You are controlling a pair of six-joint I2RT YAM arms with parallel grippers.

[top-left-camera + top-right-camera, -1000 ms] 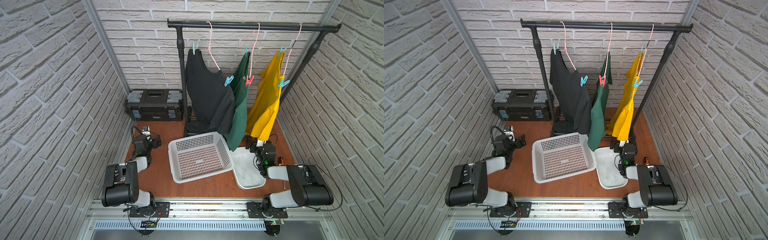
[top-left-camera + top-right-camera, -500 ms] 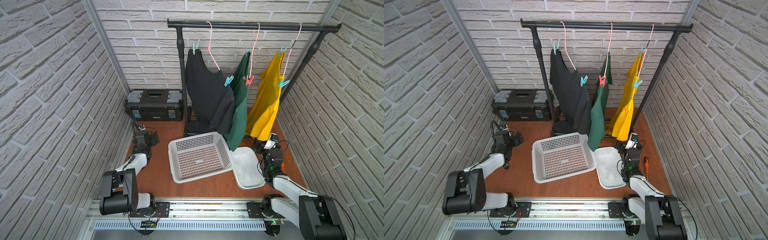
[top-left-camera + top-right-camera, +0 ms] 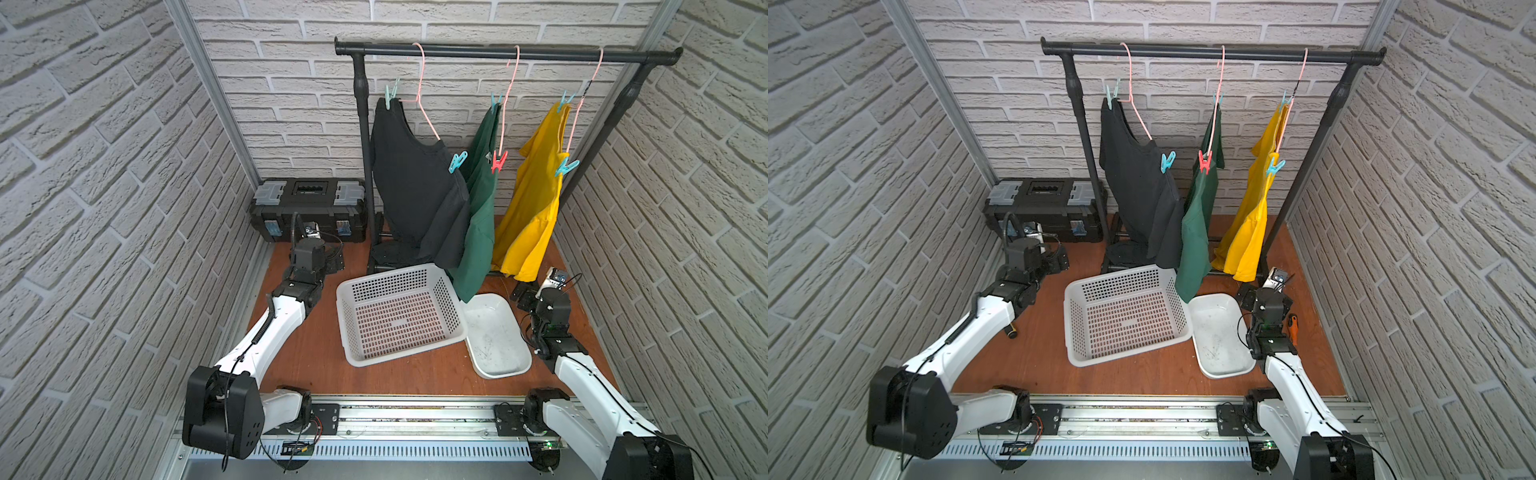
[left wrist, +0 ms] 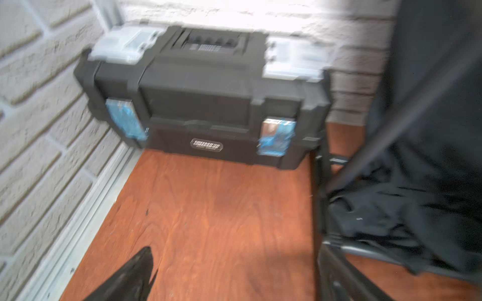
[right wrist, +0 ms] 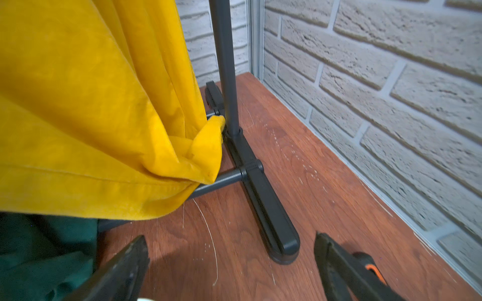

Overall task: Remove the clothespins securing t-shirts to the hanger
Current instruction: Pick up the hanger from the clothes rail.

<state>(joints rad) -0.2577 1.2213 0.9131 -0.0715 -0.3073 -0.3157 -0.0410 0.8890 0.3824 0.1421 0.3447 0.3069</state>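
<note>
Three t-shirts hang on pink hangers (image 3: 428,112) from a black rack: black (image 3: 415,187), dark green (image 3: 478,216), yellow (image 3: 532,208). Several teal clothespins (image 3: 457,161) and one red clothespin (image 3: 498,161) clip them to the hangers, high above both grippers. My left gripper (image 3: 332,259) is low over the floor in front of the toolbox, open and empty, as the left wrist view (image 4: 236,250) shows. My right gripper (image 3: 524,295) hovers low beside the yellow shirt's hem (image 5: 161,166), open and empty (image 5: 230,238).
A black toolbox (image 4: 203,99) stands at the back left. A white perforated basket (image 3: 399,311) and a white tray (image 3: 496,332) sit mid-floor. The rack's foot (image 5: 271,216) lies ahead of the right gripper. An orange-handled screwdriver (image 3: 1292,328) lies by the right wall.
Both arms have unfolded and reached forward. The left gripper has moved toward the toolbox, the right one toward the rack's foot. Both have stayed open.
</note>
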